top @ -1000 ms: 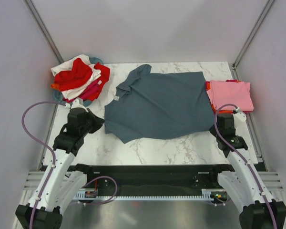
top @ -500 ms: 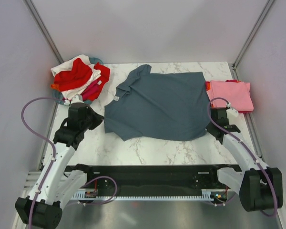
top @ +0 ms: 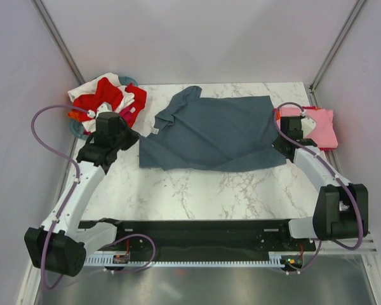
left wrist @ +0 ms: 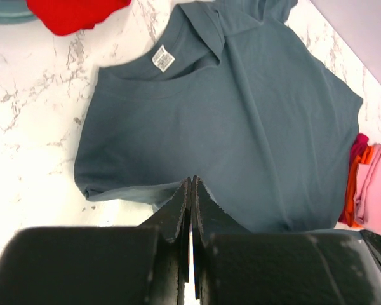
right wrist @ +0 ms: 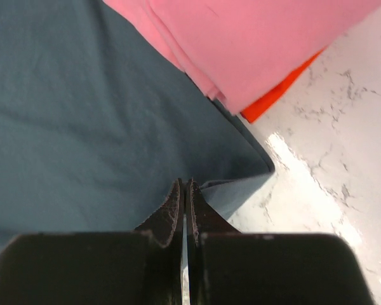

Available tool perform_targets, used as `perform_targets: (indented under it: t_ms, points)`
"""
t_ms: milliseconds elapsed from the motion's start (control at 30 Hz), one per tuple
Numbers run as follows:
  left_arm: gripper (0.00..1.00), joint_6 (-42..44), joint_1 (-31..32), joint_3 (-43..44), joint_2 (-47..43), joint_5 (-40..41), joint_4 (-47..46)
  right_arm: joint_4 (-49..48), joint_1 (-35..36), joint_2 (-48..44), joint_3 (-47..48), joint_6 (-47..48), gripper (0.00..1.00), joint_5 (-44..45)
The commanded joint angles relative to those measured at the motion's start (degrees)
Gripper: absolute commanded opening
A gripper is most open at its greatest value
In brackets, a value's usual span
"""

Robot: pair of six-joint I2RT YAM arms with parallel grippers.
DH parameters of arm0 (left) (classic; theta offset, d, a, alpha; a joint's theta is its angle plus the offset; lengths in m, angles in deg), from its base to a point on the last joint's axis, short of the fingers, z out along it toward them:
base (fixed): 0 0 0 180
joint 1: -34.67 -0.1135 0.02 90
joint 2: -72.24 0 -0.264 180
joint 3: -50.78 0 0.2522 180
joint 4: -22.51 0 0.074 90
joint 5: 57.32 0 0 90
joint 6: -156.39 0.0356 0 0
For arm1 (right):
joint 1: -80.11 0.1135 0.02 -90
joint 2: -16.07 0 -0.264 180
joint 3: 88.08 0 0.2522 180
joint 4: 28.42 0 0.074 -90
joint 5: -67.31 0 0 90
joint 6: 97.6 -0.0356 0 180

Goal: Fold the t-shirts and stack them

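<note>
Marble table (top: pixel 197 190), grey booth walls (top: pixel 197 38); left end effector (left wrist: pixel 192 182), right end effector (right wrist: pixel 184 183) each clamped on slate t-shirt (top: pixel 209 130) hem.

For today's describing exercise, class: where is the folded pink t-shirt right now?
In the top view the pink t-shirt lies folded at the table's far right, atop an orange-red one, beside the spread blue-grey t-shirt.

Neck tag (left wrist: pixel 163 59) on the blue-grey t-shirt (left wrist: pixel 254 127) — print illegible.
</note>
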Motion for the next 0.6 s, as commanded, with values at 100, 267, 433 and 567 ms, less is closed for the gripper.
perform_targets:
  t_ms: [100, 267, 433, 567]
  points:
    - [0.02, 0.4, -0.2, 8.4, 6.0, 3.7, -4.4, -2.4, -1.9, 6.3, 6.7, 0.6, 0.00, -1.5]
    - [0.02, 0.0, -0.2, 13.5, 12.1, 3.3, -4.4, -3.2, -2.4, 11.1, 10.5, 0.9, 0.00, -1.8]
    - [0.02, 0.3, -0.2, 17.4, 16.7, 4.1, -4.5, -3.6, -3.0, 14.8, 14.3, 1.3, 0.00, -3.4]
    - [0.02, 1.9, -0.2, 19.7, 19.8, 5.5, -3.9, -3.8, -4.6, 17.1, 16.0, 1.3, 0.00, -4.5]
